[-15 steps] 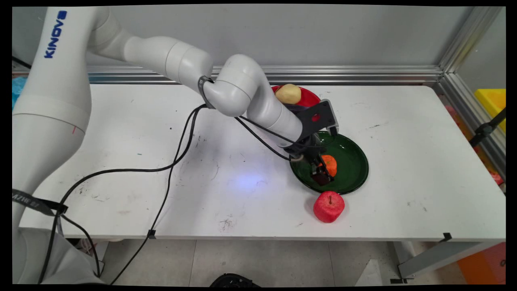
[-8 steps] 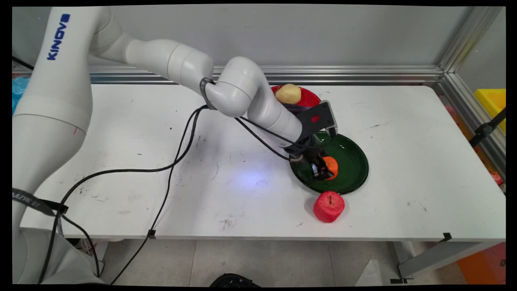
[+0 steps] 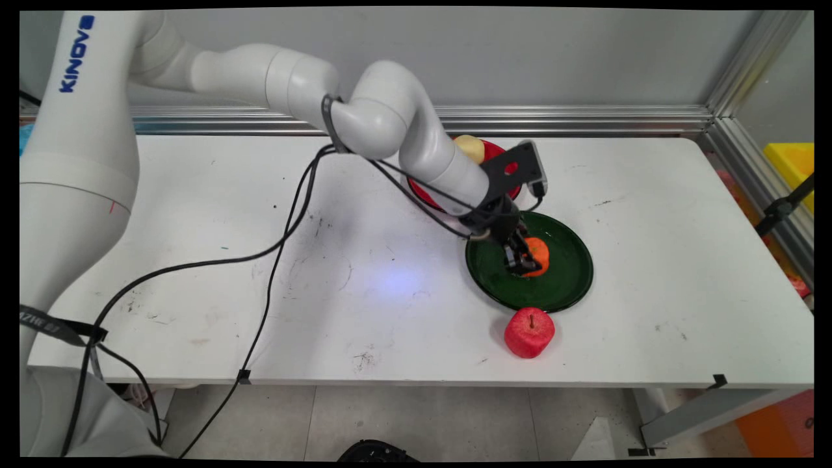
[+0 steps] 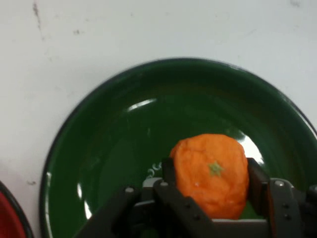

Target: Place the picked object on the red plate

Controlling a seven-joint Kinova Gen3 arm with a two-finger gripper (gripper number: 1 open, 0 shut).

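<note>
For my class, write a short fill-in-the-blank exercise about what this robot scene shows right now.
1. The gripper is shut on the ____.
2. That fruit hangs over the ____ plate.
3. The red apple sits on the ____, off that plate.
4. The pale yellowish fruit lies on the ____ plate.

Missing words: orange; green; table; red

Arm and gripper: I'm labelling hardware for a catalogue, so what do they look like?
The arm is glossy white with rounded joints and blue KINOVA lettering. Black cables hang from it. A black bracket sits at the wrist, above the black two-finger gripper.
</note>
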